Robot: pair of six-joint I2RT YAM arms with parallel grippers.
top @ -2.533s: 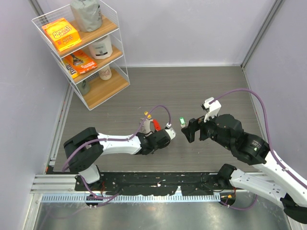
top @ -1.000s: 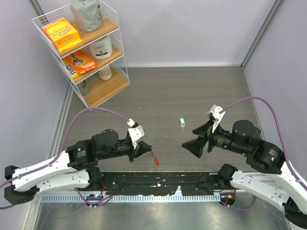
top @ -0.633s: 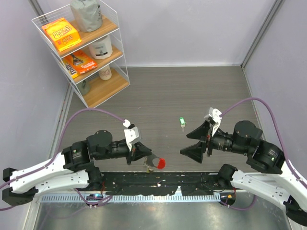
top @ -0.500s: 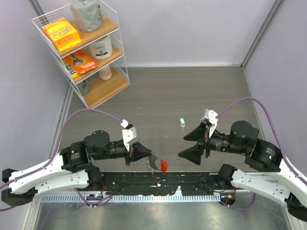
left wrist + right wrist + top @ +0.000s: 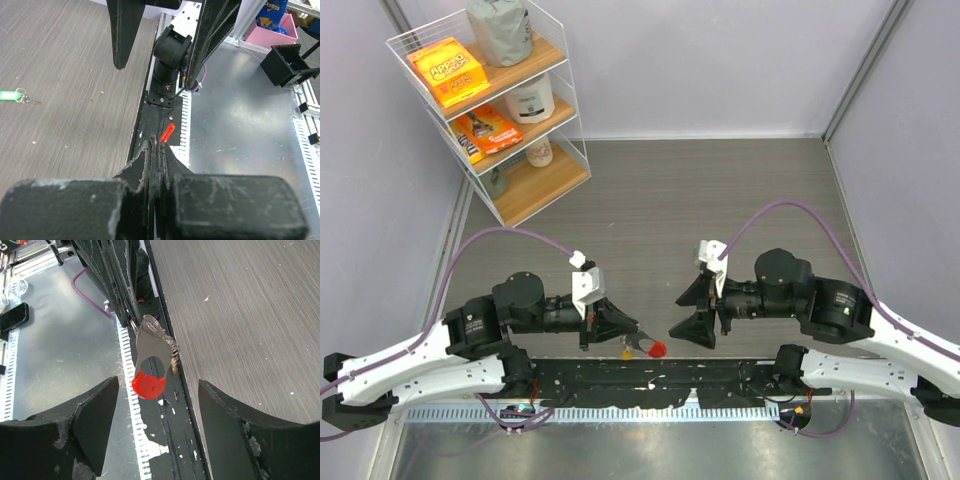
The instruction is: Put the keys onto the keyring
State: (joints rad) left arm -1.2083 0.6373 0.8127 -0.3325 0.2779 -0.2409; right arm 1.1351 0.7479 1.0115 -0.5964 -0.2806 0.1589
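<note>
One table (image 5: 700,190): grey wood-grain, runs back from the black base rail (image 5: 720,385) on its far side.
Wire shelf (image 5: 535,185): far-left corner, well apart from the rail, boxes and jars on it.
Base rail: black strip along the table's near edge, both arms bolted to it.
Left arm: bent, raised well above the table, forearm running along the rail's far side toward its middle.
Right arm: bent, raised well above the table on the rail's far side, pointing at the left arm.
Left gripper (image 5: 638,331): fingers pinched tight on the keyring, over the rail's far edge near its middle.
Right gripper (image 5: 675,319): jaws spread wide, nothing between them, just beyond the rail's far edge and facing the keyring without touching it.
Keyring (image 5: 148,384): red loop plus flat silvery part, hanging from the left fingertips above the rail.
Yellow key (image 5: 625,351): small yellow bit touching the keyring's silvery part, above the rail; cannot tell if it is threaded on.
Green key (image 5: 7,95): lying flat on the table, well apart from the rail; hidden in the top view.
</note>
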